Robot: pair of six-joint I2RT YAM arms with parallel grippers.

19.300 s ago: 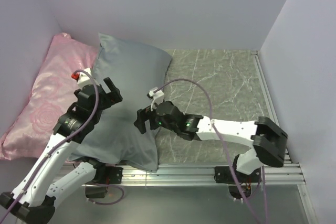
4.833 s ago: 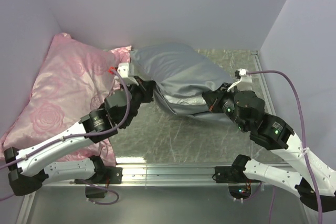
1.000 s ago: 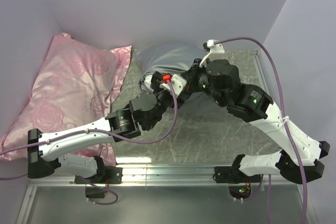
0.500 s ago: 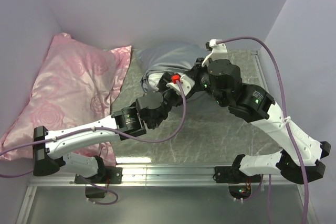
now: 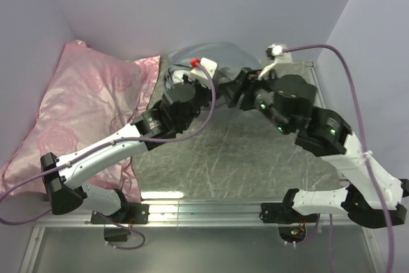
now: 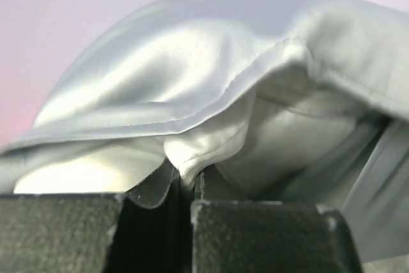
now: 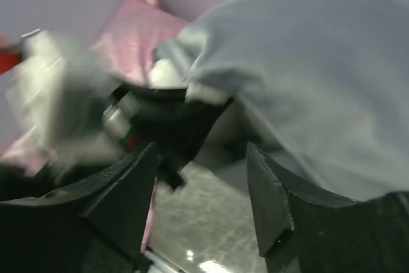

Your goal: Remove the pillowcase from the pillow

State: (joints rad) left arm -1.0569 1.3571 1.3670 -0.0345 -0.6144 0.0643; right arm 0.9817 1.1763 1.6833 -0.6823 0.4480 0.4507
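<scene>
The grey-blue pillowcase [image 5: 214, 52] is bunched against the back wall, with the pillow still inside it. In the left wrist view its hemmed mouth [image 6: 255, 75] arches over the white pillow [image 6: 281, 132]. My left gripper [image 6: 188, 183] is shut on a pinched corner of that white fabric just below the hem. From above, the left gripper [image 5: 174, 81] sits at the pillowcase's left end. My right gripper [image 7: 201, 183] is open and holds nothing. It hangs just in front of the pillowcase [image 7: 319, 62], and from above it [image 5: 231, 94] is at the case's near side.
The pink rose-patterned pillow [image 5: 83, 107] leans in the back left corner, close to the left arm. Grey marbled tabletop [image 5: 236, 158] lies in front of the pillowcase. Walls close in at the back and both sides.
My left gripper has shut on the pillow's white corner and moved back and left. My right gripper has opened, let go of the pillowcase and shifted right.
</scene>
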